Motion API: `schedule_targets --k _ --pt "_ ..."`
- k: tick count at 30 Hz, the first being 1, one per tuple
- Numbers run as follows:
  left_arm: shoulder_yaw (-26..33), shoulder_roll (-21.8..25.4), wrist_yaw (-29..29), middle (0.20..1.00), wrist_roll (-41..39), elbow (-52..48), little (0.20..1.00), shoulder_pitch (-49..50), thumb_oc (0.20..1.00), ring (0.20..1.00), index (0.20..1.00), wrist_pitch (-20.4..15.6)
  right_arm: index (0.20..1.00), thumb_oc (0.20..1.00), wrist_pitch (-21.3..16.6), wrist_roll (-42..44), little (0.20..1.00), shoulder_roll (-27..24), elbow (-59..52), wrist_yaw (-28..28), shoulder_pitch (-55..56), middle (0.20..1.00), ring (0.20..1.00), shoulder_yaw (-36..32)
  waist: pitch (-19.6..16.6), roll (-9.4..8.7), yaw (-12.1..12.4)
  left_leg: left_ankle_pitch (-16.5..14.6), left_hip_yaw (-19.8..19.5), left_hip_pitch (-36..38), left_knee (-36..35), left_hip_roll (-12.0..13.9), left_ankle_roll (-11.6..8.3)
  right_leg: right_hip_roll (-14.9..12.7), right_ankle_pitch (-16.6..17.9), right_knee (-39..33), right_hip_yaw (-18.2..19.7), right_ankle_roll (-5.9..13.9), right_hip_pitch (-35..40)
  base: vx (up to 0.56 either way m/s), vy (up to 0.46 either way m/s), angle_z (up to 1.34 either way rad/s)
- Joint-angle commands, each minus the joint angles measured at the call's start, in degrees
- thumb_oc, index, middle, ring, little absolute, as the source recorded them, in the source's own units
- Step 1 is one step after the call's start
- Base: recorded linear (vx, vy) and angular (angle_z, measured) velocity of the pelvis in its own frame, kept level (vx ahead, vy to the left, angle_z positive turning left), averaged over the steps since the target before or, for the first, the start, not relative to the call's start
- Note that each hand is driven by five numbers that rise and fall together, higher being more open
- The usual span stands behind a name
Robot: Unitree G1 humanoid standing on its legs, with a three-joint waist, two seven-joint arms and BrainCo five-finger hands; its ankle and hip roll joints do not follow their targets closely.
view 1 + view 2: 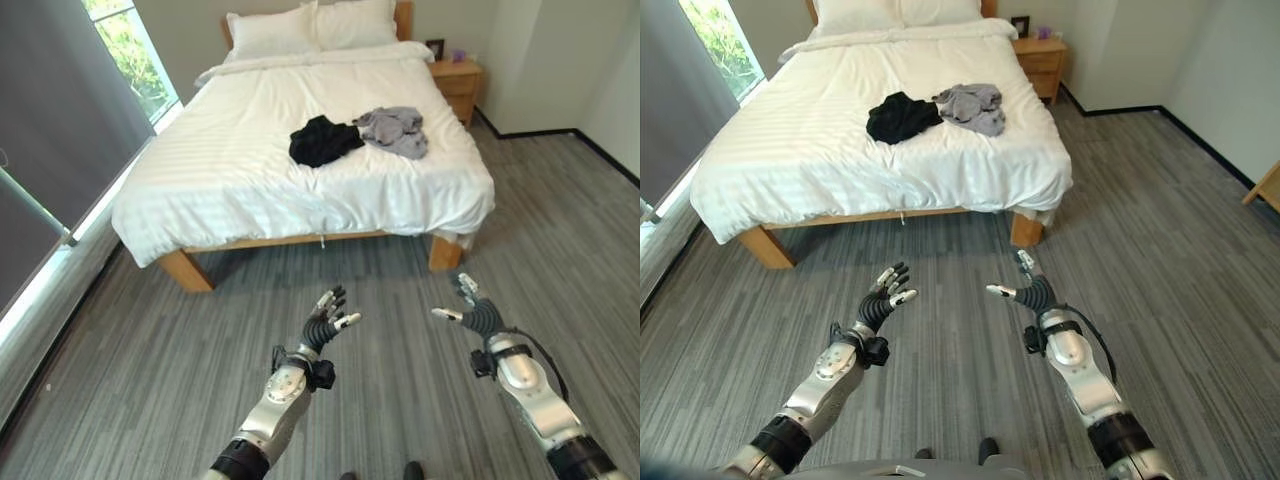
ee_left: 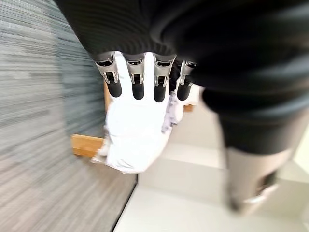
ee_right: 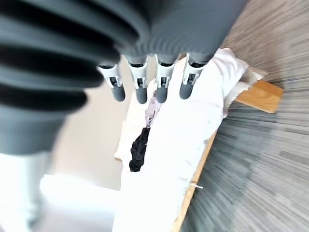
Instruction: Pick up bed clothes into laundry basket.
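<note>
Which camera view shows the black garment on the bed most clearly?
The left eye view: the black garment lies whole and unobstructed beside the grey garment. The right eye view matches it; the right wrist view shows a dark strip.

Bedroom with a made bed

A wooden-framed bed with white sheets stood on grey striped floor; two pillows lay at its head, a wooden nightstand beside it, a window along one side.
</note>
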Motion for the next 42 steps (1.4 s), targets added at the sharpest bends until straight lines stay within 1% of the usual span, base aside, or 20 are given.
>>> schedule_targets --k 1,5,7,9,10,12,14,15,17,19,22,24,26,27,28,29,32,34,37,42 --pt "4.23 2.05 -0.14 1.0 2.79 -5.41 1.0 -2.89 1.0 1.0 1.0 -4.49 1.0 1.0 -3.07 0.42 1.0 -0.12 -6.48 -0.53 -0.59 1.0 1.0 -2.46 2.2 -1.76 -0.22 0.3 -2.41 0.95 -0.3 -0.95 -1.96 -1.22 2.5 -0.46 3.95 2.86 -0.3 0.02 -0.06 0.1" --pt "4.84 2.4 -0.61 1.0 4.13 -9.58 1.0 -2.3 1.0 1.0 1.0 -5.71 1.0 1.0 -4.07 2.43 1.0 1.7 -10.31 1.01 1.42 1.0 1.0 -2.27 4.18 -2.61 -0.35 -1.25 0.66 -0.08 8.13 0.43 -3.22 -0.59 0.96 -0.09 5.19 2.13 1.11 0.06 -0.087 0.0" --pt "4.35 0.97 -0.51 1.0 3.12 -10.17 1.0 -2.2 1.0 1.0 1.0 -6.07 1.0 1.0 -4.51 1.39 1.0 1.43 -12.21 1.57 3.36 1.0 1.0 -1.54 7.82 -3.6 0.82 6.07 1.35 -9.25 24.37 0.54 -6.42 -0.62 0.84 -0.38 5.45 0.77 3.11 -0.03 -0.106 -0.38" --pt "3.49 -0.54 0.33 1.0 2.13 -9.23 1.0 -2.75 1.0 1.0 1.0 -6.44 1.0 1.0 -4.24 0.15 1.0 1.02 -11.85 0.86 2.74 1.0 1.0 -0.48 9.96 -4.85 1.55 8.09 1.85 -16.59 34.19 -1.14 -5.54 -0.79 0.38 -0.49 6.09 -0.57 3.52 -0.01 -0.163 -0.34" --pt "3.11 -1.08 0.48 1.0 1.45 -8.88 1.0 -2.9 1.0 1.0 1.0 -6.77 1.0 1.0 -3.82 -1.07 1.0 0.83 -11.62 0.44 1.98 1.0 1.0 0.19 9.94 -5.01 1.99 6.48 3.2 -19.89 35.64 -1.98 -4.35 -0.44 -0.19 -0.65 7.19 -0.8 3.51 0.12 -0.177 -0.38" --pt "2.74 -1.48 0.54 1.0 0.78 -8.69 1.0 -2.71 1.0 1.0 1.0 -7.07 1.0 1.0 -3.53 -2.28 1.0 0.86 -11.96 0.1 1.55 1.0 1.0 0.69 9.89 -5.12 2.57 5.86 4.41 -21.87 34.39 -2.16 -3.88 -0.15 -0.76 -0.76 8.33 -0.86 4.01 0.25 -0.026 -0.6" --pt "1.58 -2.75 -0.22 1.0 -2.88 -7.39 1.0 -1.86 1.0 1.0 1.0 -7.13 1.0 1.0 -3.46 -3.72 1.0 0.25 -12.23 0.41 0.71 1.0 1.0 1.98 8.55 -3.61 4.25 5.64 7.39 -21.88 18.99 -2.18 -2.22 2.33 -2.9 -2.04 11.05 -0.76 6.79 0.46 0.027 -0.81" --pt "1.57 -2.81 -0.31 1.0 -2.97 -7.32 1.0 -1.84 1.0 1.0 1.0 -7.18 1.0 1.0 -3.51 -3.71 1.0 0.19 -12.15 0.4 0.72 1.0 1.0 2.01 8.64 -3.8 4.42 5.88 7.68 -21.18 18.12 -2.38 -2.15 2.02 -3.02 -2.06 11.26 -0.7 7.02 0.36 0.029 -0.78" --pt "0.71 -3.19 -0.65 1.0 -3.68 -6.45 1.0 -1.22 1.0 1.0 1.0 -7.18 1.0 1.0 -3.35 -4.43 1.0 -0.58 -10.91 -0.03 -0.6 1.0 1.0 2.66 8.11 -2.8 6.05 10.0 9.71 -22.2 7.34 -1.78 -3.08 3.29 -5.22 -2.45 12.92 -0.66 10.14 0.42 0.025 -0.7" --pt "0.52 -3.26 -1.33 1.0 -4.35 -6.24 1.0 0.17 1.0 1.0 1.0 -7.1 1.0 1.0 -3.21 -5.49 1.0 -0.76 -10.56 0.33 -1.04 1.0 1.0 2.98 6.96 -2.62 7.07 10.79 10.25 -21.55 1.52 -1.49 -2.22 3.79 -6.93 -2.45 14.05 -0.41 12.94 0.6 0.068 -0.33" --pt "0.23 -3.13 -0.96 1.0 -4.27 -6.16 1.0 1.55 1.0 1.0 1.0 -6.81 1.0 1.0 -3.34 -7.02 1.0 0.96 -10.25 0.25 -0.2 1.0 1.0 4.17 5.3 -3.92 8.06 11.34 9.47 -18.74 1.48 -3.23 0.06 2.82 -7.19 3.03 13.83 1.05 13.43 0.48 0.076 -0.62" --pt "-0.34 -2.71 -0.9 1.0 -4.76 -6.45 1.0 1.24 1.0 1.0 1.0 -6.56 1.0 1.0 -3.34 -7.13 1.0 1.83 -9.91 0.14 -0.11 1.0 1.0 4.5 5.03 -5.42 8.01 9.59 9.47 -15.46 1.3 -4.23 1.37 1.75 -1.44 12.41 12.62 5.58 11.31 0.33 0.035 -0.49" --pt "-0.88 -1.95 -1.06 1.0 -3.88 -6.83 1.0 0.3 1.0 1.0 1.0 -6.15 1.0 1.0 -3.13 -7.39 1.0 1.92 -10.59 0.42 -0.74 1.0 1.0 4.6 5.44 -4.66 6.58 7.92 9.1 -11.63 0.88 -3.61 2.03 2.27 7.07 24.62 12.42 10.11 7.4 0.31 0.062 -0.12" --pt "-0.88 -1.94 -1.05 1.0 -3.88 -6.83 1.0 0.31 1.0 1.0 1.0 -6.15 1.0 1.0 -3.13 -7.39 1.0 1.93 -10.6 0.42 -0.73 1.0 1.0 4.61 5.47 -4.78 6.48 7.89 9.05 -11.59 0.89 -3.77 2.06 2.14 6.9 24.74 12.33 10.12 7.43 0.45 0.134 0.24" --pt "-1.02 -0.83 -0.99 1.0 -2.55 -7.27 1.0 -0.84 1.0 1.0 1.0 -6.19 1.0 1.0 -3.05 -7.36 1.0 2.15 -11.01 0.46 -1.16 1.0 1.0 4.02 6.11 -2.17 4.81 6.54 7.5 -6.63 -0.17 -1.7 2.25 3.78 10.04 34.18 10.51 10.93 1.87 0.51 0.14 0.4" --pt "-0.72 -0.47 -0.42 1.0 -1.84 -7.36 1.0 -1.9 1.0 1.0 1.0 -6.29 1.0 1.0 -2.99 -7.32 1.0 2.17 -11.16 0.05 -1.52 1.0 1.0 3.41 6.83 -1.13 3.6 5.55 6.29 -4.58 -0.29 -1.13 2.27 2.93 7.56 37.78 7.83 9.97 -2.01 0.7 0.156 0.54" --pt "-0.48 -0.19 -0.58 1.0 -1.89 -7.75 1.0 -3.13 1.0 1.0 1.0 -6.3 1.0 1.0 -2.59 -7.51 1.0 1.63 -12.87 -0.55 -2.01 1.0 1.0 1.81 7.58 -0.36 0.92 2.94 3.35 -0.41 -0.3 -1.33 1.64 0.04 2.47 31.98 2.1 6.37 -8.06 0.48 0.011 0.79" --pt "-0.42 -0.25 -1.43 1.0 -2.07 -7.6 1.0 -3.04 1.0 1.0 1.0 -6.37 1.0 1.0 -2.68 -7.29 1.0 1.19 -13.25 -0.89 -1.94 1.0 1.0 0.62 7.2 -1.32 -0.58 1.17 1.69 1.73 -0.3 -2.38 0.99 0.03 1.02 21.7 1.59 5.22 -9.59 0.49 -0.1 1.12" --pt "0.38 -0.58 -2.14 1.0 -2.72 -6.44 1.0 -2.79 1.0 1.0 1.0 -6.24 1.0 1.0 -2.35 -7.54 1.0 1.07 -13.38 -1.49 -1.98 1.0 1.0 -0.4 7.07 -2.03 -3.03 -3.39 -2.09 6.25 -0.3 -2.33 0.13 -0.42 4.91 5.77 2.85 5.32 -12.11 0.53 -0.167 0.8" --pt "2.02 -0.78 -3.76 1.0 -2.98 -5.93 1.0 -3.11 1.0 1.0 1.0 -6.08 1.0 1.0 -1.46 -10.6 1.0 0.57 -14.25 -1.54 -2.06 1.0 1.0 -1.27 6.58 -1.93 -3.72 -10.26 -4.26 14.12 -0.3 -0.46 -0.5 -3.48 9.58 -0.9 -3.14 6.66 -14.65 0.49 -0.171 0.6"
